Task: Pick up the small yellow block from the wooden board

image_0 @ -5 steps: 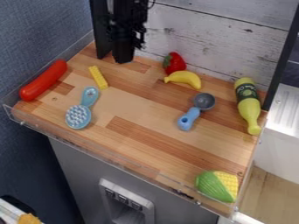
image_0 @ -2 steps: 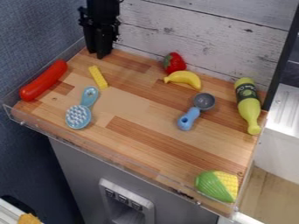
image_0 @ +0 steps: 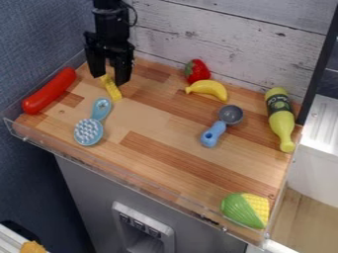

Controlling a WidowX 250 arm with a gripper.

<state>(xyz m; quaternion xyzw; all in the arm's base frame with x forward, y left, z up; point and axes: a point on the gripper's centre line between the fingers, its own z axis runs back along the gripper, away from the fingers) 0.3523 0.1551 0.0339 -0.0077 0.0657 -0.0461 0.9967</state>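
Jaws on the black gripper [image_0: 109, 79] are spread wide around the far end of the yellow stick [image_0: 113, 91], near the counter [image_0: 155, 158]'s back left corner. Red sausage [image_0: 49, 91] lies by the left edge, blue brush [image_0: 89, 131] just in front. For a solid pinch, I'd center over the stick's middle, match its slant, and close softly so it doesn't twist.

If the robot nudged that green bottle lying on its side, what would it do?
The green bottle would probably roll, since its body looks rounded, though likely in a curve because it narrows to a thin neck. Its smooth, slightly shiny surface suggests hard plastic, so I'd expect it to stay stiff rather than sag.
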